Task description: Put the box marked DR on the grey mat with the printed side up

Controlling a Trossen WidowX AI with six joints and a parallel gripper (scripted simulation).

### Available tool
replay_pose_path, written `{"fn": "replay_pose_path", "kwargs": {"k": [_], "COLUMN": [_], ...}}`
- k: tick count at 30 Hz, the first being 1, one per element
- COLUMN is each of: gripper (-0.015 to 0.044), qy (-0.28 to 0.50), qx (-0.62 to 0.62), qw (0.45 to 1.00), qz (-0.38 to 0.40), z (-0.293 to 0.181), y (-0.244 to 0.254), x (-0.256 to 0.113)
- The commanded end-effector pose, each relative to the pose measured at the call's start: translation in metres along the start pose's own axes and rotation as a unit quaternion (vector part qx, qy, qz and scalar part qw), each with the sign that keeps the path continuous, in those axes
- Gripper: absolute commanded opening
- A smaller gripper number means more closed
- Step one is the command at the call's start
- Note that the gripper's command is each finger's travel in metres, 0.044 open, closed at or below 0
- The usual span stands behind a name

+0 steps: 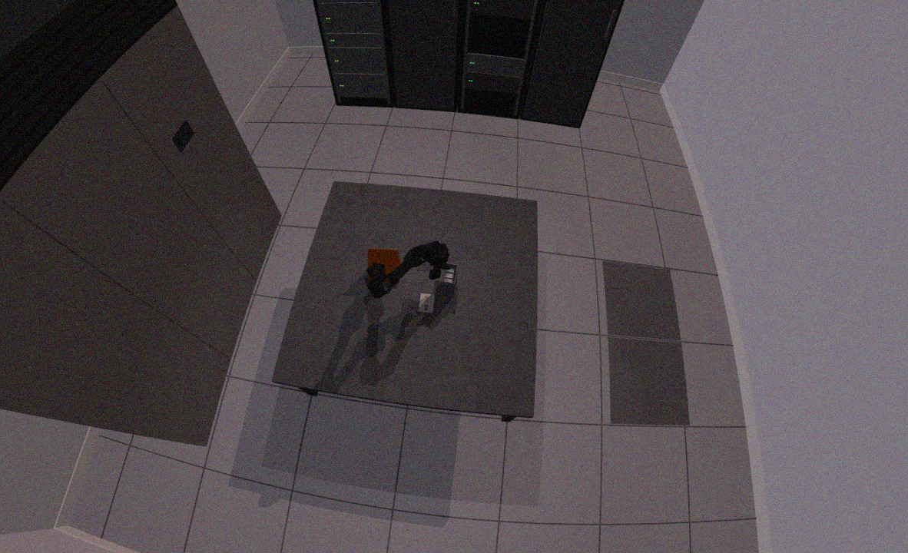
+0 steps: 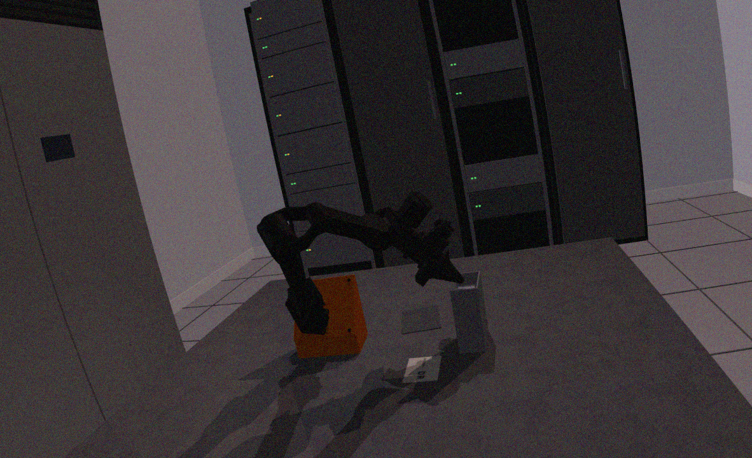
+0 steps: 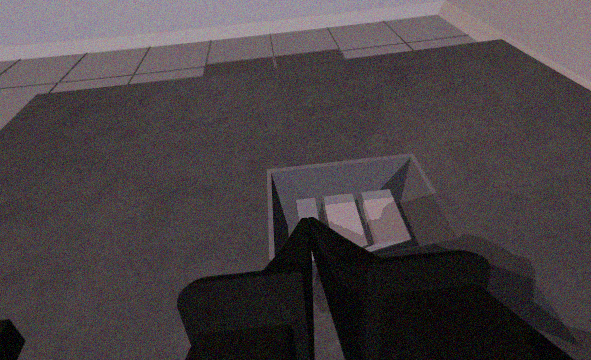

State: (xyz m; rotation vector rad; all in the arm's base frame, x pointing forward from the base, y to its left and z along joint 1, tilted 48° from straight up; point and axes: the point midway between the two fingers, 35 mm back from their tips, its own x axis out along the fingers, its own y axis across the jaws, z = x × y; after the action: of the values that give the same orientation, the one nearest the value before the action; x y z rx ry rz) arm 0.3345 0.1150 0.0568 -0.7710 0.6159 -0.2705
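Square the gripper (image 1: 446, 266) (image 2: 462, 281) (image 3: 307, 223) (shut, holding nothing) above the boxes (image 1: 449, 276) (image 2: 467, 285) (image 3: 385, 215), clearing the bin's (image 1: 455, 276) (image 2: 468, 324) (image 3: 270, 215) rim, before opening.

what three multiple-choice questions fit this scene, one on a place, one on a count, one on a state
1. Where is the white card?
A) in the bin
B) on the table
C) on the orange block

2. How many boxes show in the bin?
A) three
B) one
C) five

3. How is the gripper?
A) wide open
B) shut on a box
C) shut, holding nothing

1 B: the exterior view shows it flat there.
2 A: the wrist view shows three pale tops.
3 C: the fingertips meet with nothing between them.
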Motion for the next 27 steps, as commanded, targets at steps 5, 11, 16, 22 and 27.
{"fn": "replay_pose_path", "kwargs": {"k": [5, 11, 16, 22, 27], "gripper": [0.0000, 0.0000, 0.0000, 0.0000, 0.0000], "qy": [0.001, 0.001, 0.001, 0.001, 0.001], "qx": [-0.008, -0.008, -0.008, -0.008, -0.008], "qw": [1.000, 1.000, 1.000, 1.000, 1.000], "qz": [0.002, 0.002, 0.002, 0.002, 0.003], "z": [-0.0112, -0.0129, -0.0129, -0.0143, -0.0166], "y": [0.0018, 0.0017, 0.0017, 0.0018, 0.0018], "x": [0.0078, 0.0095, 0.0095, 0.0080, 0.0055]}}
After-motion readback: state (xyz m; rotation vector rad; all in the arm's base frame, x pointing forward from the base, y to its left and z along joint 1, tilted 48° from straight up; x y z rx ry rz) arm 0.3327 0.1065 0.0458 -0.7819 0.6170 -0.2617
